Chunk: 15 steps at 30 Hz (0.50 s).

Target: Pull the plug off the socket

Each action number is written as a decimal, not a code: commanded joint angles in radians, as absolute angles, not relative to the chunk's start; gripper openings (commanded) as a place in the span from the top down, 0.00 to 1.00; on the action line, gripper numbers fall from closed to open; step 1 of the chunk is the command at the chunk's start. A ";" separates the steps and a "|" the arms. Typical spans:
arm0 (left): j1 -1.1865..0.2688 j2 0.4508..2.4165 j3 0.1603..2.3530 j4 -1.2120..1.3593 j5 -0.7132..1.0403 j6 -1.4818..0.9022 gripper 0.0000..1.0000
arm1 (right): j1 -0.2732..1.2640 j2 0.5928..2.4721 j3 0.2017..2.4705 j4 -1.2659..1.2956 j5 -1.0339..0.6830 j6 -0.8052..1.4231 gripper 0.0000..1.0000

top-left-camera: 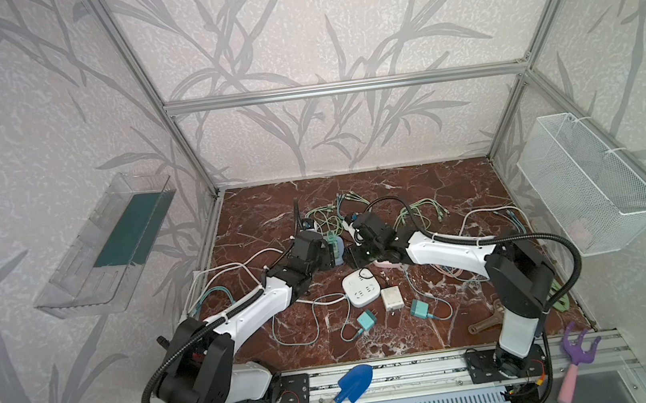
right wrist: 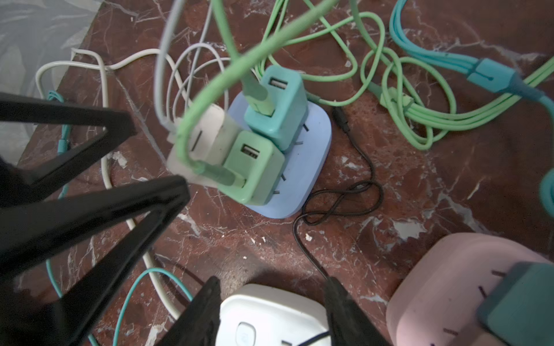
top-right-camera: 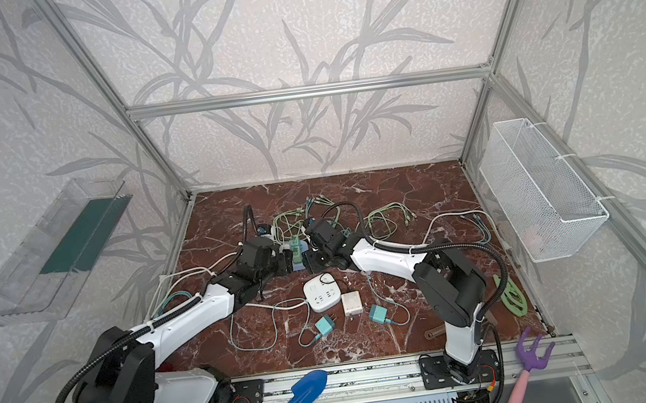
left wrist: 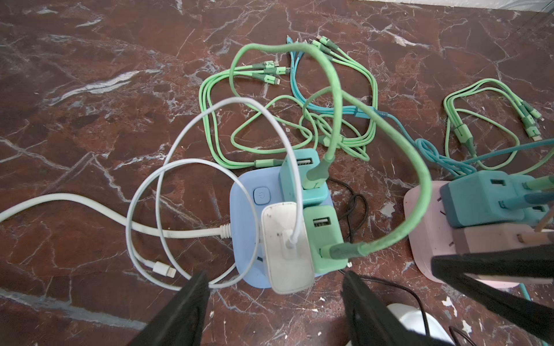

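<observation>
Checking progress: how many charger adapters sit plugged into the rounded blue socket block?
3: flat white adapter by the block's cord, light-green cube adapter beside it, teal cube adapter by the power button. None apparently hidden.

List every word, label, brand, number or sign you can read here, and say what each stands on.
Power symbol (icon only, no letters): on the button of the blue socket block.
No words, brands or numbers can be read in any view.

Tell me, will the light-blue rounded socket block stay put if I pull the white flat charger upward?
Probably not: the light-blue rounded socket block looks small and unfastened on the marble, so it may lift with the white flat charger. Three tall chargers could make it tip.
</observation>
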<state>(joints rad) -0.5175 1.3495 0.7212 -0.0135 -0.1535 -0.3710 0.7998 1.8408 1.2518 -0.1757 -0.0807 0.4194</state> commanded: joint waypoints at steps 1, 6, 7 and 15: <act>-0.511 1.369 0.762 -0.015 -0.147 -0.381 0.30 | 0.774 1.878 1.289 -0.142 -0.126 0.454 0.46; -0.509 1.399 0.784 -0.034 -0.147 -0.380 0.36 | 0.756 1.936 1.332 -0.131 -0.151 0.472 0.48; -0.509 1.404 0.788 -0.035 -0.148 -0.380 0.37 | 0.753 1.946 1.340 -0.128 -0.160 0.475 0.48; -0.508 1.442 0.817 -0.072 -0.164 -0.382 0.42 | 0.733 2.017 1.392 -0.130 -0.176 0.498 0.49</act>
<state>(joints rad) -0.5137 1.4307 0.7856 -0.0422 -0.1516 -0.3767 0.7418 1.9953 1.3617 -0.1379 -0.1604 0.4805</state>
